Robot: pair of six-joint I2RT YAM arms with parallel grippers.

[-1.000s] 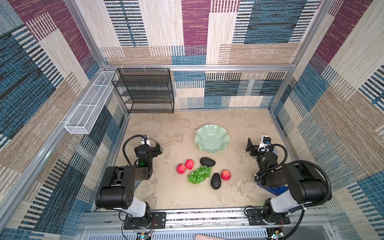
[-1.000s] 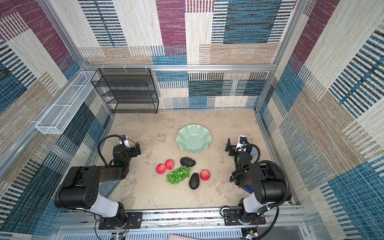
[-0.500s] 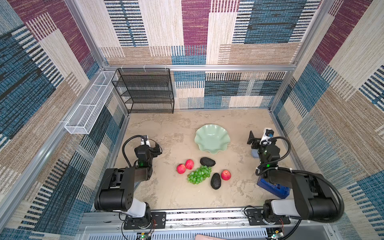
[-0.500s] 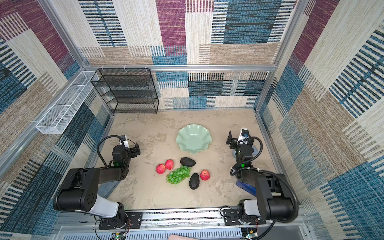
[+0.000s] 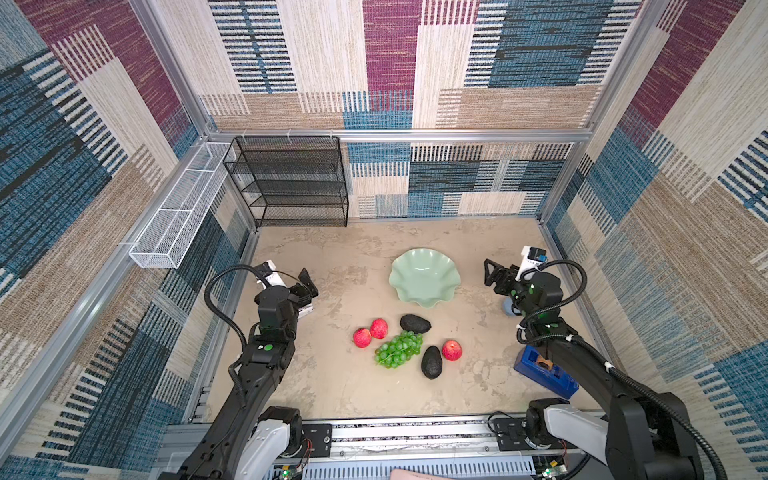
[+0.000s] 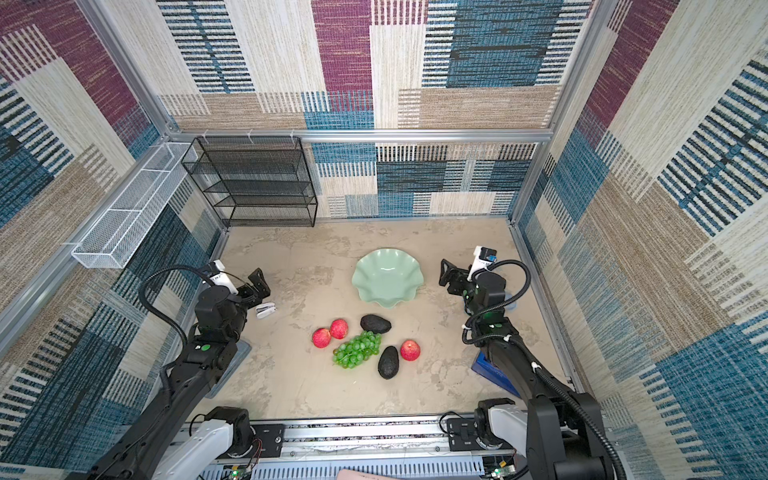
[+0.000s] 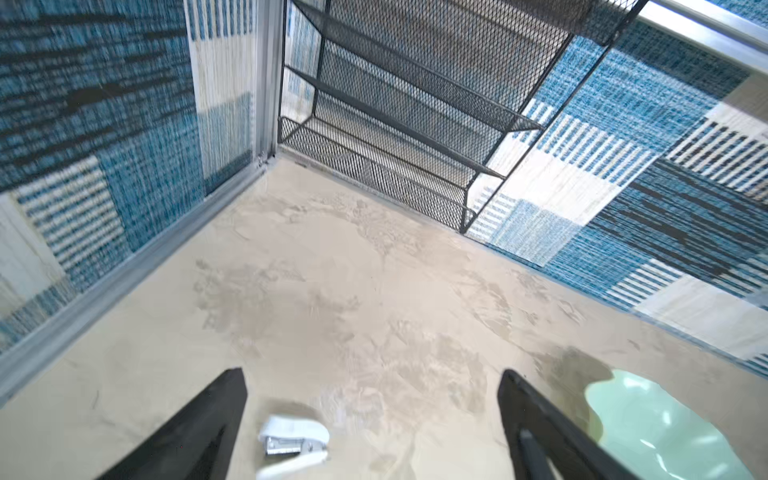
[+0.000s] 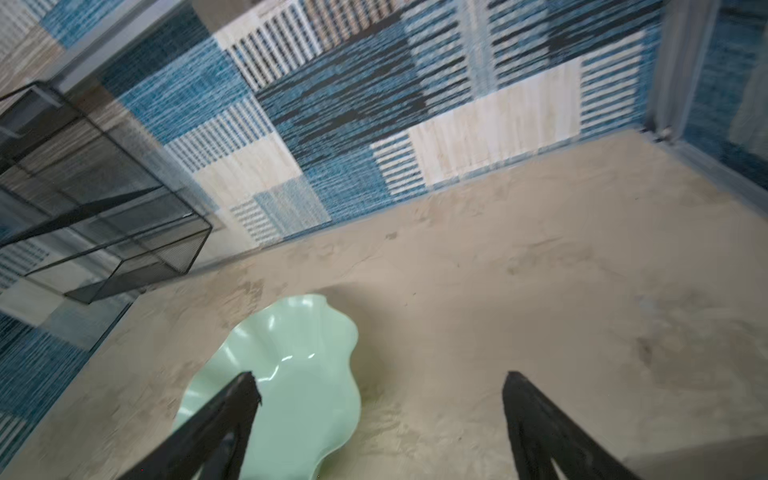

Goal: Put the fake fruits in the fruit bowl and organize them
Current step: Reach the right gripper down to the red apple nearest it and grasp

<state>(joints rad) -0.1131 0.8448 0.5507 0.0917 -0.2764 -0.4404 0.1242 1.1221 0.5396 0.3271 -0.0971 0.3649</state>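
Note:
The pale green scalloped fruit bowl (image 5: 424, 276) (image 6: 387, 276) stands empty mid-table. In front of it lie the fake fruits: three red apples (image 5: 362, 337) (image 5: 379, 328) (image 5: 452, 350), two dark avocados (image 5: 414, 323) (image 5: 432, 362) and green grapes (image 5: 398, 350). My left gripper (image 5: 306, 284) (image 7: 372, 374) hovers open left of the fruits, holding nothing. To the bowl's right, my right gripper (image 5: 492, 272) (image 8: 380, 376) is open and empty, one finger over the bowl's rim (image 8: 291, 374) in the right wrist view. The bowl's edge (image 7: 656, 428) shows in the left wrist view.
A white stapler (image 6: 265, 309) (image 7: 293, 440) lies under the left gripper. A grey-blue case (image 6: 232, 361) sits beneath the left arm, a blue tape dispenser (image 5: 544, 370) beneath the right arm. A black mesh shelf (image 5: 291, 183) and white wire basket (image 5: 178, 216) stand back left.
Both arms have unfolded and reached forward. The left gripper has risen and turned; the right gripper has moved up beside the bowl. The fruits and bowl have not moved.

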